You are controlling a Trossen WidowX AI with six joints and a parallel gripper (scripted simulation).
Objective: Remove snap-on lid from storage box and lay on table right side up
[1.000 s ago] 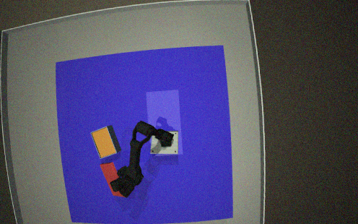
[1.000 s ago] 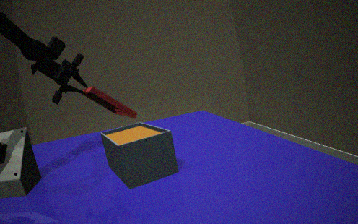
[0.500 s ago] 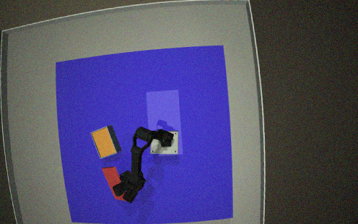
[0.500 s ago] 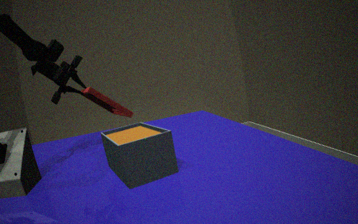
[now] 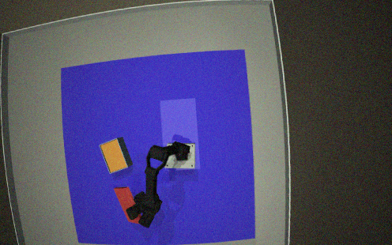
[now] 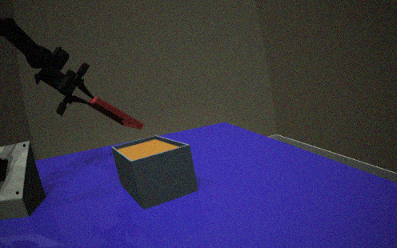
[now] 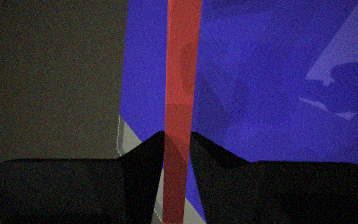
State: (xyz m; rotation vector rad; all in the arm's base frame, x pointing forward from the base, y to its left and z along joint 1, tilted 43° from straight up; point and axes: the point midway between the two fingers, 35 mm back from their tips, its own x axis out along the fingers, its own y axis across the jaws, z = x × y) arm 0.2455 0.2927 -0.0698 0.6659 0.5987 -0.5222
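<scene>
So the pincer [image 5: 135, 216] [image 6: 93, 98] [image 7: 177, 137] is pinching the red lid [image 5: 124, 199] [image 6: 116, 112] [image 7: 184, 60] by one edge, lid tilted mid-frame in the exterior view — above the desk [image 5: 221, 118] [image 6: 256, 192] [image 7: 280, 115]. Grip's narrow, so it might pivot if the far edge lands first. Swinging back toward the open box [image 5: 126, 152] [image 6: 164, 176] could clip it — careful.

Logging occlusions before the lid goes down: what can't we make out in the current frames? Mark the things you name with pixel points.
- Red lid [image 5: 122, 195] [image 6: 116, 111] [image 7: 182, 65], near end: under the arm in top.
- Lid's far end: cut off by the upper edge in wrist.
- Snap features on the lid: too dark and grainy in exterior.
- Storage box [image 5: 114, 156] [image 6: 164, 178]: out of frame in wrist.
- Base plate [image 5: 190, 163] [image 6: 22, 172]: cut off by the left edge in exterior, partly under the arm in top.
</scene>
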